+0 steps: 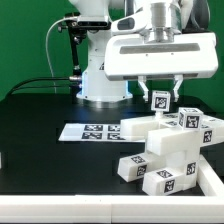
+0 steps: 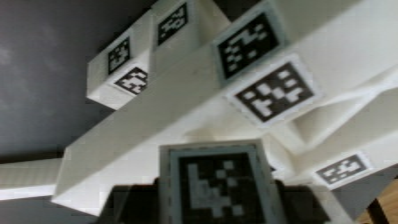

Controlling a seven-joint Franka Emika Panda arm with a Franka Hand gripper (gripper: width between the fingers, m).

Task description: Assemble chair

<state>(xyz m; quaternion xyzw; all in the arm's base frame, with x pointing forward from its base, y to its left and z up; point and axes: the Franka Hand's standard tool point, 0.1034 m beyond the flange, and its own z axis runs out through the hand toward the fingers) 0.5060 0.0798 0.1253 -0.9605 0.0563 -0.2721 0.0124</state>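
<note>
A blocky white chair [image 1: 165, 150] of tagged plastic pieces sits on the black bench [image 1: 40, 130], toward the exterior view's right. Just above it, the pincer [image 1: 160, 92] is clenched around a small tagged piece [image 1: 160, 99]. The marker board [image 1: 88, 131] lies flat just beside the chair.

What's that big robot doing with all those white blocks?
It is building a chair. The robot's gripper hangs right over a heap of chunky white chair pieces with little black-and-white tags, at the top of the pile. In the wrist view a tagged piece sits between its fingers, held firmly. The flat marker board lies on the black table beside the pile.
</note>
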